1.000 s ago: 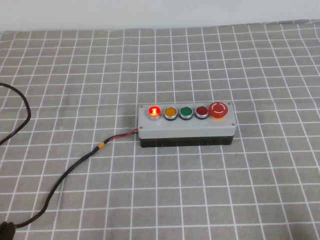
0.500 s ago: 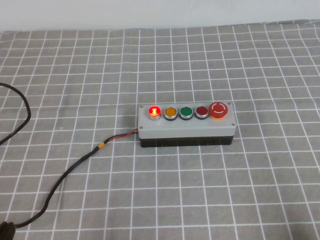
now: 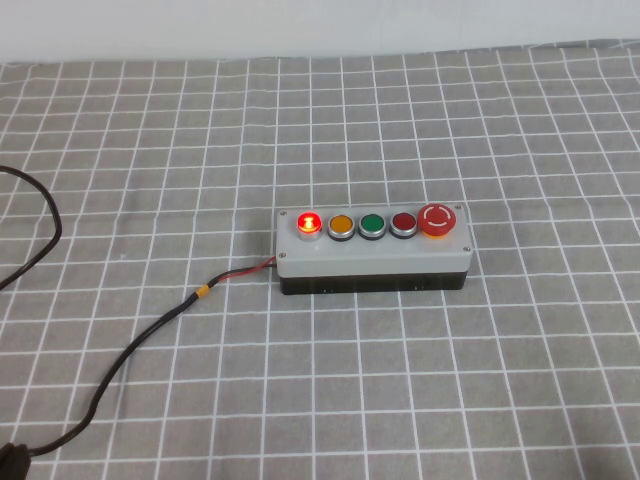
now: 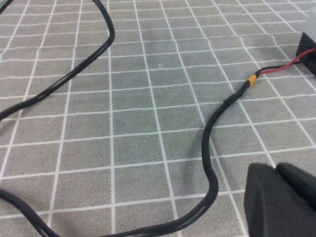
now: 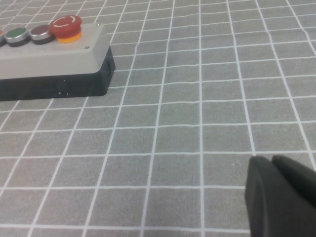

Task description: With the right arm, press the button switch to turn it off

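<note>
The button switch (image 3: 372,258) is a grey box on a black base at the middle of the checked cloth. Its red lamp (image 3: 309,222) is lit; yellow, green, dark red caps and the red mushroom cap (image 3: 439,219) follow to the right. Its black cable (image 3: 150,330) runs off to the front left. Only the tips of both grippers show in the high view, at the bottom edge. My right gripper (image 5: 272,162) is shut and empty, low over the cloth, well apart from the switch's mushroom end (image 5: 65,25). My left gripper (image 4: 276,169) is shut and empty beside the cable (image 4: 212,148).
Grey cloth with a white grid (image 3: 500,380) covers the table up to the pale wall (image 3: 320,25) at the back. The cable loops along the left edge (image 3: 50,225) and across the left wrist view.
</note>
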